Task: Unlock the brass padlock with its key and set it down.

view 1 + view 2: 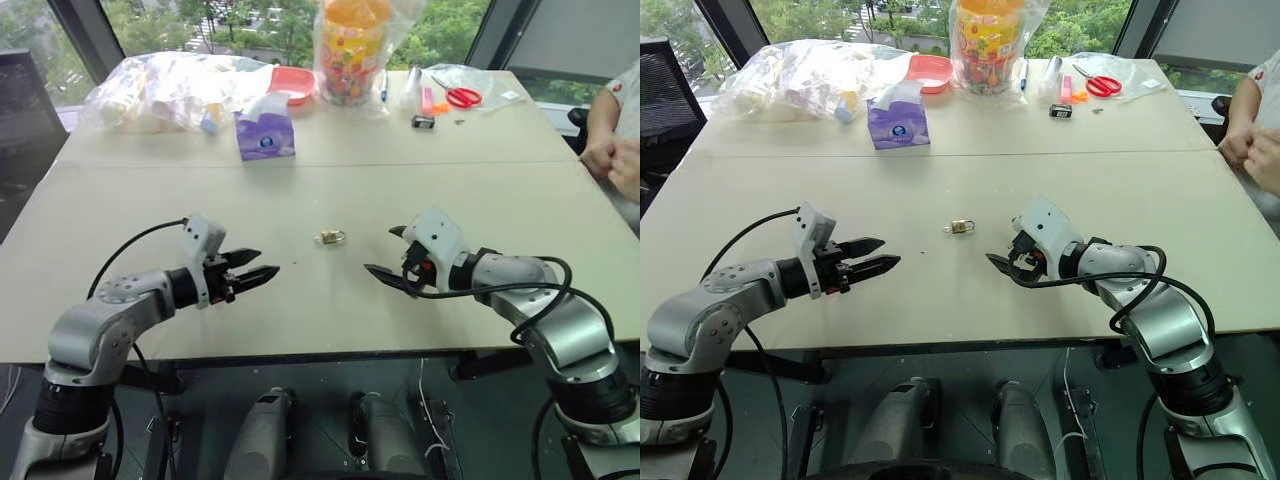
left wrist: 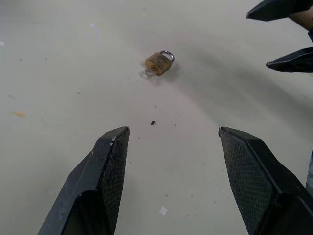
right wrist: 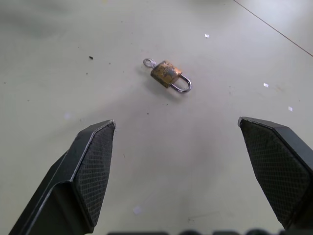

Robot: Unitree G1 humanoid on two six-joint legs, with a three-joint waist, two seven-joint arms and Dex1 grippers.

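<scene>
nothing is done yet: the small golden-brass padlock (image 1: 330,237) lies untouched on the pale tabletop (image 1: 480,190) between my released left hand (image 1: 252,270) and released right hand (image 1: 385,257).

Two pale beige worktop (image 1: 480,190) slabs are butted along a seam running across. Behind, big windows (image 1: 250,20) w/ dark angled frames are seen, green trees outside; daylight is cast evenly over the surface. A black chair (image 1: 665,90) is seen at the far left corner. A grey blind or panel (image 1: 580,35) is seen top right. Dark floor (image 1: 960,400) is visible under the near edge.
</scene>
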